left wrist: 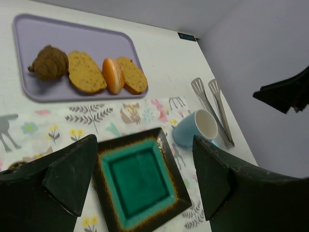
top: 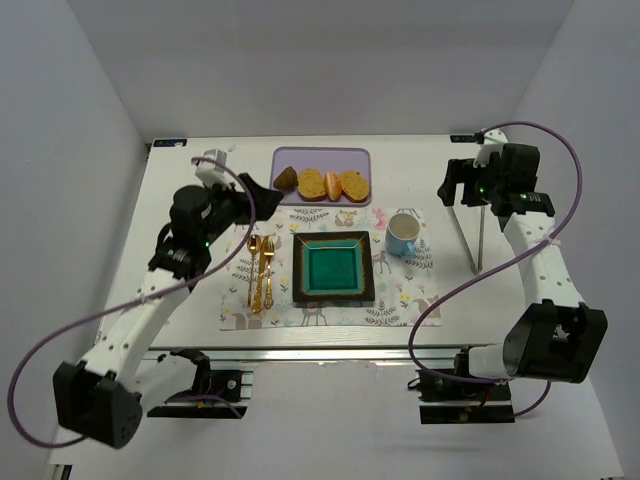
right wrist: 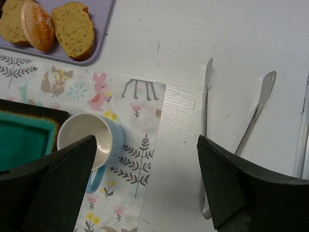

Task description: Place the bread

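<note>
The bread lies on a lavender tray (top: 322, 156) at the back: a golden slice (top: 311, 184), an orange-red roll (top: 333, 186) and a second slice (top: 353, 184). In the left wrist view they show as slice (left wrist: 86, 72), roll (left wrist: 113, 76) and slice (left wrist: 133, 75). The right wrist view shows the roll (right wrist: 37, 25) and a slice (right wrist: 73, 30). My left gripper (top: 252, 190) is open and empty, held above the table near the tray's front left corner. My right gripper (top: 455, 185) is open and empty, held above the table right of the cup (right wrist: 89, 137).
A brown croissant (top: 286, 179) sits at the tray's left end. The green plate (top: 300, 270) rests on a patterned placemat (top: 400, 290) with gold cutlery (top: 261, 270) to its left and the blue cup (top: 402, 234) to its right. Metal tongs (top: 478, 235) lie right of the mat.
</note>
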Robot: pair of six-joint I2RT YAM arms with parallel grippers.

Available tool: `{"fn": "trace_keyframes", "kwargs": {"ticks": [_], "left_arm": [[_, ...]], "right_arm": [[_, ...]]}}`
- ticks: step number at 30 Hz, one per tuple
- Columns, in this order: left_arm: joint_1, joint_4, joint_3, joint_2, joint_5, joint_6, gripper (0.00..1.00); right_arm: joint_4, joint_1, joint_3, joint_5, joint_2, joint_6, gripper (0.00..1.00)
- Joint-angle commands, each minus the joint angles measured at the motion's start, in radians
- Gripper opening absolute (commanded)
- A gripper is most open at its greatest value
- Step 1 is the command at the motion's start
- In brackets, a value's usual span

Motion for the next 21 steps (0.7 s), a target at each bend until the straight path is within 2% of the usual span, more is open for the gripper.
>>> {"fn": "trace_keyframes", "kwargs": {"ticks": [1,3,4,5,6,7,8,9,11,12,13,14,21], "left_arm": [[-0.004,-0.072,-0.125,-0.171,-0.054,-0.068,0.89],[-0.006,-0.09,-0.156,-0.229,-0.068,-0.082,0.89],[-0.004,-0.122,-0.171,-0.257,-0.089,-0.088,0.89],[-0.004,-0.136,-0.186,-0.285,-0.097,-0.091,0.89],[-0.004,-0.161,-0.214,-0.331,-0.104,-0.097,0.9],[-0.004,-0.172,-0.226,-0.352,-0.114,-0.1,0.9],[-0.004,-0.184,-0.235,-0.369,-0.127,-0.1,0.9],[-0.004,-0.195,-0.251,-0.395,-0.131,-0.099,0.91],[-0.004,-0.222,-0.26,-0.414,-0.135,-0.094,0.91],[-0.006,-0.233,-0.262,-0.419,-0.138,-0.091,0.91],[-0.004,-0.251,-0.263,-0.425,-0.14,-0.091,0.91],[-0.004,-0.254,-0.265,-0.426,-0.138,-0.09,0.91],[-0.004,-0.276,-0.281,-0.437,-0.138,-0.087,0.91]], "right_arm": [[0.025,-0.073,-0.009,-0.075,0.003,-0.091,0.89],[0.02,-0.094,-0.013,-0.115,0.005,-0.136,0.89],[0.023,-0.116,-0.016,-0.107,0.018,-0.152,0.85],[0.001,-0.122,-0.004,-0.085,0.037,-0.146,0.75],[-0.023,-0.131,0.014,-0.073,0.085,-0.153,0.58],[-0.046,-0.153,0.026,-0.07,0.107,-0.161,0.22],[-0.066,-0.162,0.031,-0.062,0.123,-0.185,0.11],[-0.077,-0.167,0.028,-0.044,0.147,-0.21,0.08],[-0.1,-0.17,0.019,-0.027,0.166,-0.268,0.31],[-0.126,-0.17,0.013,-0.019,0.187,-0.308,0.51],[-0.147,-0.17,0.013,-0.004,0.202,-0.319,0.86],[-0.17,-0.17,0.017,0.001,0.213,-0.33,0.89],[-0.103,-0.17,-0.081,0.099,0.238,-0.345,0.89]]}}
